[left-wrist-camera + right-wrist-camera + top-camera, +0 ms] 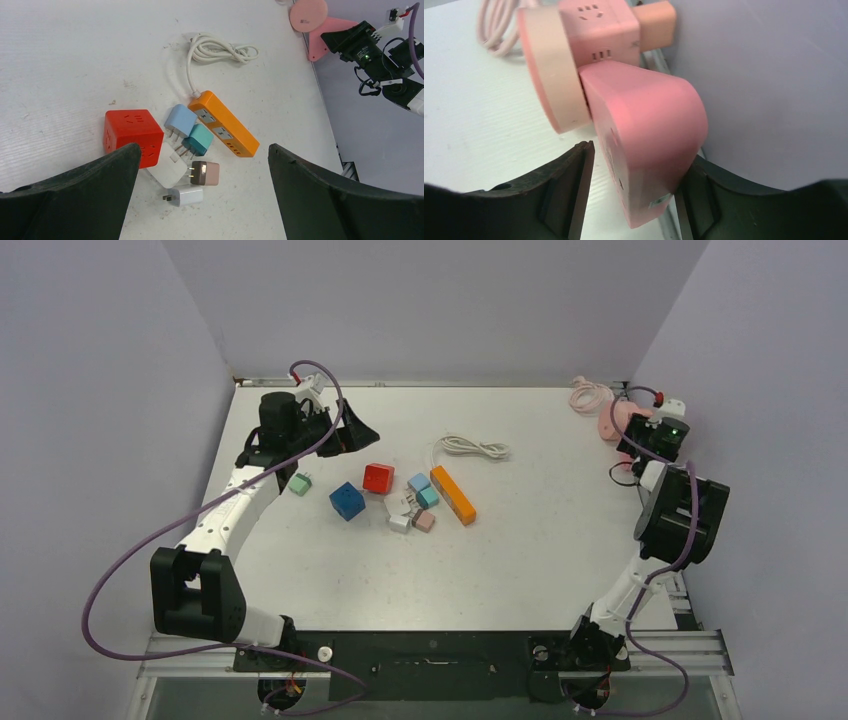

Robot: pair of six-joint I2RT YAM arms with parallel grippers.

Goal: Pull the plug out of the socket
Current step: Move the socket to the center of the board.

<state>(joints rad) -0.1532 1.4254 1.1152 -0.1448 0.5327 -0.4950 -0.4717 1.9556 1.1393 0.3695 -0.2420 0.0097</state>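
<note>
Right gripper (636, 160) jaws apart, straddling pink plug (644, 125), not clamped yet. Plug is seated in the side of pink socket (599, 30). Grip the plug body square and pull straight away from the socket; the socket may drag. Left gripper (202, 150) jaws wide apart, empty, well apart from the socket.

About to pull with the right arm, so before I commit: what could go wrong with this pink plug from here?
1. Nothing holds the pink socket cube: the left gripper hangs open far away, so the cube may drag along with the pink plug.
2. The right gripper straddles the plug off-centre, a gap beside one finger; it could twist or slip.
3. The plug sits close beside the wall, leaving the outer finger little room.
</note>
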